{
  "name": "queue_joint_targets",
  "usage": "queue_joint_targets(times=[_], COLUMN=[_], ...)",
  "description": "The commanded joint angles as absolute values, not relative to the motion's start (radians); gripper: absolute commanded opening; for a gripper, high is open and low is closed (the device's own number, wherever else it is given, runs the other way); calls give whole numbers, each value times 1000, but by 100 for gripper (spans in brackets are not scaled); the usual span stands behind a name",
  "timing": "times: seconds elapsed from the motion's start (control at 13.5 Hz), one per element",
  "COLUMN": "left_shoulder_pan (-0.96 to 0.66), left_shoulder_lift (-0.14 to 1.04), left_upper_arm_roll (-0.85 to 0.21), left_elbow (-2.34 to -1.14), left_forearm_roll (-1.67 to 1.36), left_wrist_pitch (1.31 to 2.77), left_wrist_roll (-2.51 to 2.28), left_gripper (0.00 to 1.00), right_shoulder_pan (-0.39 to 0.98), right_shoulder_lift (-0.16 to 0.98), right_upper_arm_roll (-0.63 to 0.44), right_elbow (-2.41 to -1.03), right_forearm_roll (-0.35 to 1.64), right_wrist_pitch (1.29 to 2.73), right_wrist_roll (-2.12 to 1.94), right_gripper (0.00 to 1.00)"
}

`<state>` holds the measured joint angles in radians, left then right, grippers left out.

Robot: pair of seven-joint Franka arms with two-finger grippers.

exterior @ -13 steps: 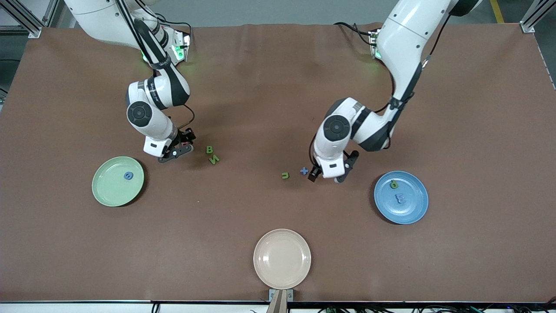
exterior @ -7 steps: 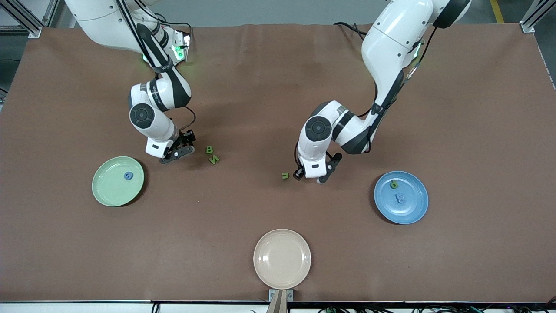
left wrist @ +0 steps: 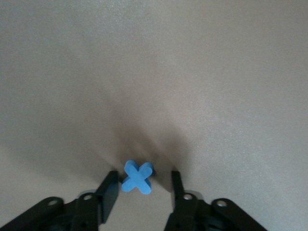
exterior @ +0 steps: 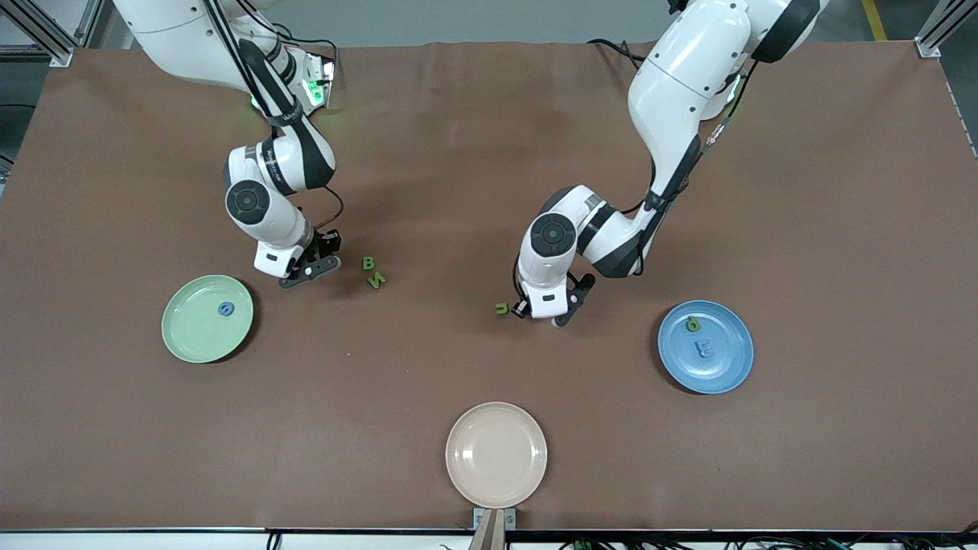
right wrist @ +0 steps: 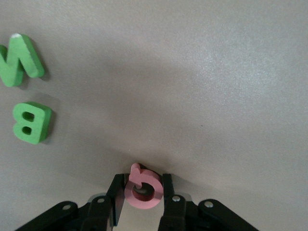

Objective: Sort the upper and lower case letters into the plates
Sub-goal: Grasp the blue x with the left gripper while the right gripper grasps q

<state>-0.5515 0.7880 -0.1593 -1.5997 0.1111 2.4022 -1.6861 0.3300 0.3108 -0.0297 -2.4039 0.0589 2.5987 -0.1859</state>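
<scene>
A blue x-shaped letter [left wrist: 137, 177] lies on the table between the fingers of my left gripper [left wrist: 144, 176]. One finger is at its side and a gap shows at the other, so the gripper is open. In the front view this gripper [exterior: 544, 311] hides the x, beside a small green letter [exterior: 501, 308]. My right gripper [right wrist: 143, 179] is shut on a pink letter [right wrist: 144, 191] at the table. It stands [exterior: 309, 268] between the pale green plate [exterior: 191, 336] and the green B [exterior: 369, 263] and N [exterior: 376, 280]. The blue plate [exterior: 726, 370] holds two letters.
A blue letter [exterior: 226, 308] lies in the green plate. A green letter [exterior: 693, 324] and a blue E [exterior: 704, 349] lie in the blue plate. A cream-beige plate [exterior: 497, 454] sits at the table's edge nearest the front camera.
My left gripper moved toward the right arm's end until it came over the blue x, and its jaws narrowed. The right gripper stayed in place and shut on the pink letter.
</scene>
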Motion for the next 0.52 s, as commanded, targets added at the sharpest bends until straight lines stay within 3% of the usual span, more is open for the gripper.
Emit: queue_joint_targets(times=[0.0, 0.15, 0.3, 0.45], left_shoulder_pan=[-558, -552, -549, -526], left_shoulder_lift=[802, 793, 763, 717], left_upper_arm_roll=[-146, -138, -88, -46], left_elbow=[-1586, -1583, -1569, -1572], left_forearm_roll=[129, 130, 132, 132], left_wrist_pitch=[2358, 2335, 2290, 2254], left_wrist_roll=[-1694, -1694, -1678, -1614], left_gripper=[14, 0, 0, 0], right_shoulder_pan=[330, 330, 318, 261], right_shoulder_lift=[316, 304, 264, 226], right_upper_arm_roll=[-26, -28, -35, -46], right_elbow=[-2421, -2418, -2398, -2331], right_forearm_roll=[58, 58, 46, 44], right_wrist_pitch=[2615, 2605, 2558, 2409], right_wrist_roll=[-175, -184, -205, -270], right_gripper=[23, 20, 20, 20])
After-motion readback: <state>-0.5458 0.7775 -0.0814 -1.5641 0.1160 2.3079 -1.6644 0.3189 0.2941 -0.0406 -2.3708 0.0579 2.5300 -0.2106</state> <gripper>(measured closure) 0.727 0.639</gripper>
